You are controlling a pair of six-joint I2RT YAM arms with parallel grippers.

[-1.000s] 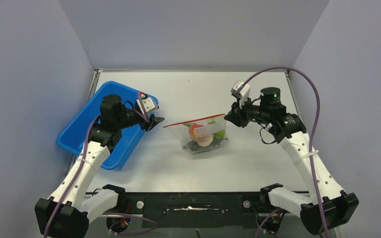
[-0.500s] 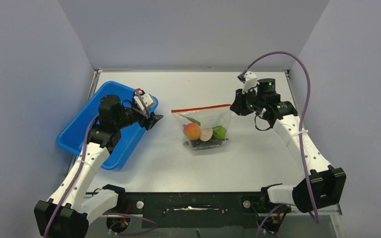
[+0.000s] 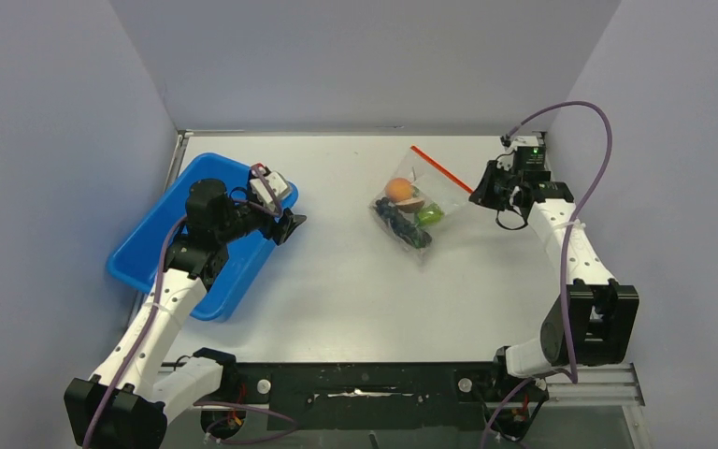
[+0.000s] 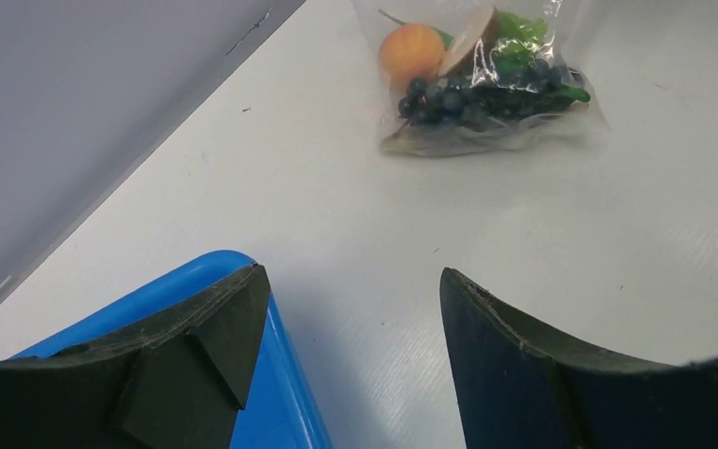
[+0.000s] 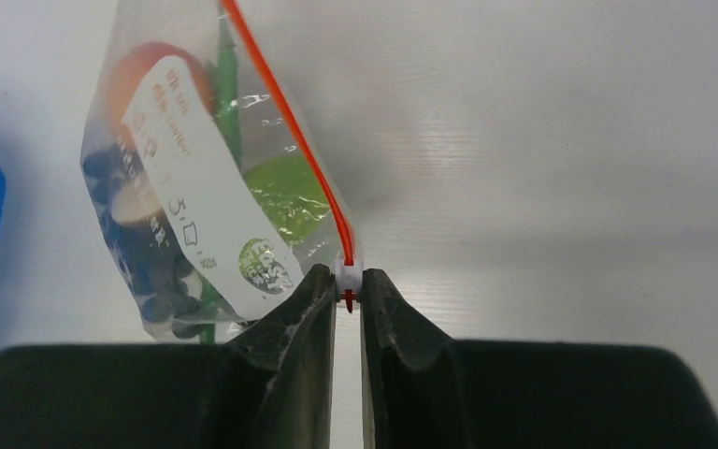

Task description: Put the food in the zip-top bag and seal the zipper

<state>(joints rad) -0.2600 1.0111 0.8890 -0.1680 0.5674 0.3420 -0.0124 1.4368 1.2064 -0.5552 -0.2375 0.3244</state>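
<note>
- Between the right jaws: they are clenched on a small white tab [image 5: 347, 277] at the near end of the zipper [image 5: 285, 122]. It is a thin hold (a corner pinch only), and a tug from the loaded bag could pull it free.
- Just beyond their tips: the zip-top bag [image 5: 103, 168] trails away to the left. I cannot tell whether the red strip is pressed shut along its length, and any unsealed stretch could gape.
- Farther out, inside the bag: the food [image 5: 154, 281], with the orange-red fruit [image 5: 140, 65] and lime-green fruit [image 5: 290, 187], sits bunched together. A swing could spill it onto the desk [image 5: 570, 140].
- The left jaws are released and empty, with the blue tray [image 4: 280, 393] under one finger. The bag lies well ahead of them, too far to brace.
</note>
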